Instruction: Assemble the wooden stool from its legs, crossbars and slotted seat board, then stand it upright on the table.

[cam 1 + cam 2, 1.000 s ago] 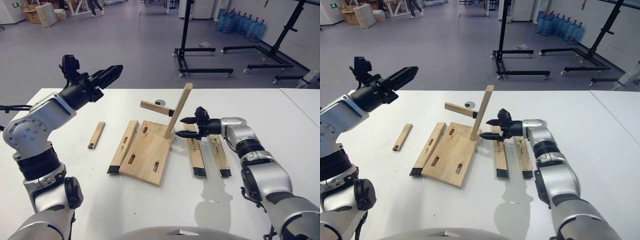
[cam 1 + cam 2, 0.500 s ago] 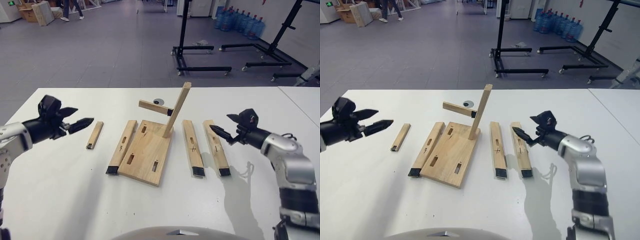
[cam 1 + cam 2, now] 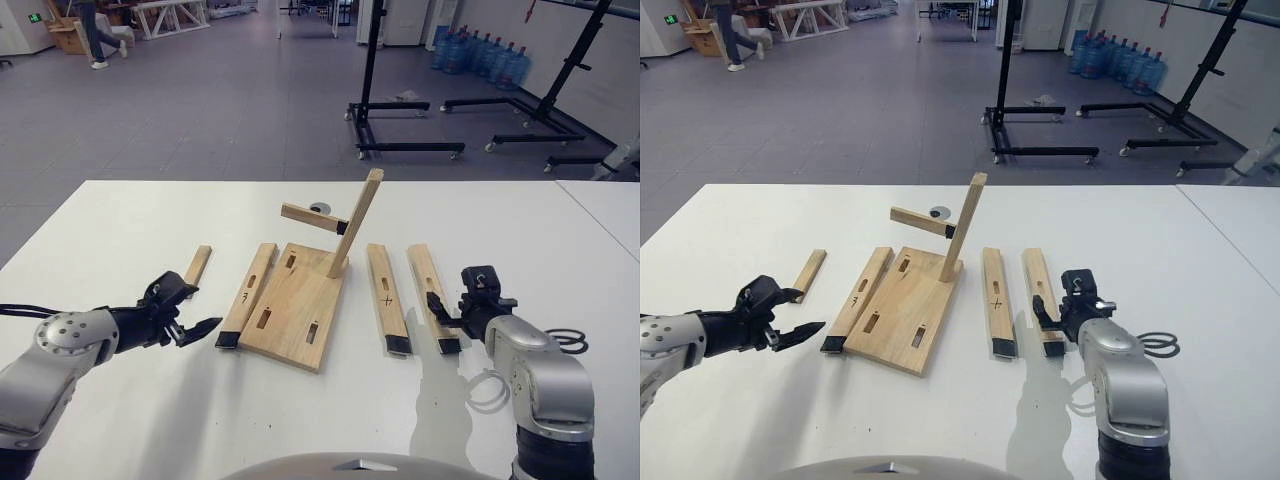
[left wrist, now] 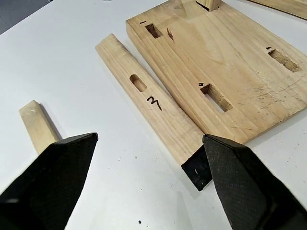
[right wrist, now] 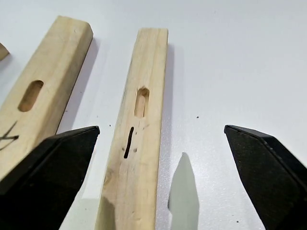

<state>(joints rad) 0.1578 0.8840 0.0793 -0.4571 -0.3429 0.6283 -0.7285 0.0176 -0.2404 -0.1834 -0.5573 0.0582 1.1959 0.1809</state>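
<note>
The board [image 3: 290,310] lies flat in the middle of the white table [image 3: 110,230], w/ its slots facing up. One leg, the tilted leg [image 3: 357,222], stands in the far R corner slot, and its top leans to the R. A bar [image 3: 312,217] sticks out of it toward the L. The bar is up in the air, not touching the table.

The L leg [image 3: 247,293] lies flat right beside the board's L edge and looks like it touches it. Its black cap is at the near end. Further L, and apart, the short bar [image 3: 196,267] lies flat.

On the R of the board are 2 more legs, side by side w/ a gap: the mid leg [image 3: 385,300] & the R leg [image 3: 428,285]. Both lie flat, w/ black caps at the near ends.

The L gripper [image 4: 150,137] is low over the table, near the L leg's cap. Its fingers are wide apart & hold nothing. In the L wrist view the cap end of the L leg sits btwn the 2 fingers, and the short bar's end is just by one finger.

The R gripper [image 5: 161,128] is low by the near end of the R leg. Its fingers are wide apart too & hold nothing. In the R wrist view the R leg runs btwn the fingers, hole up, and the mid leg is by one finger.
</note>
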